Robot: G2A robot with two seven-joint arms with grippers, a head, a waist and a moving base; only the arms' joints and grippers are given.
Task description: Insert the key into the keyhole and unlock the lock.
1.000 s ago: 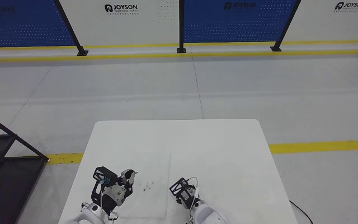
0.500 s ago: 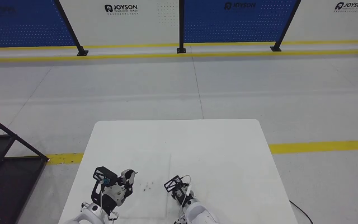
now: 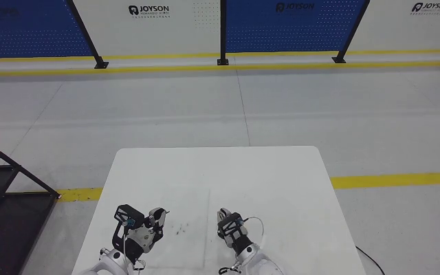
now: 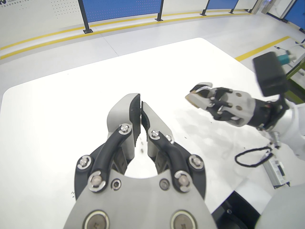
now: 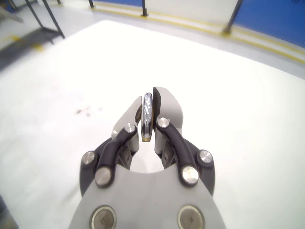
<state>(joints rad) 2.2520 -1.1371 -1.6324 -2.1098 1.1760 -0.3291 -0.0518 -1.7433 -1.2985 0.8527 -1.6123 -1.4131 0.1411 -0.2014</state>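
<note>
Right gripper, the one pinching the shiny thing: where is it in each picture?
Top view: the right gripper is low in the picture, over the near part of the table.
Left wrist view: it is farther off above the table, with the lock in its jaws.
Right wrist view: it is up close, jaws shut on the lock.
Shared landmark: the dark specks on the table.

White table (image 3: pixel 275 179) with dark specks (image 3: pixel 180 228); blue panels (image 3: pixel 295 24) behind yellow floor stripes (image 3: pixel 172 67).

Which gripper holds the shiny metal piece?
The right gripper: a shiny, brass-edged metal piece sits clamped between its fingers. The left gripper has dark pads simply meeting.
</note>
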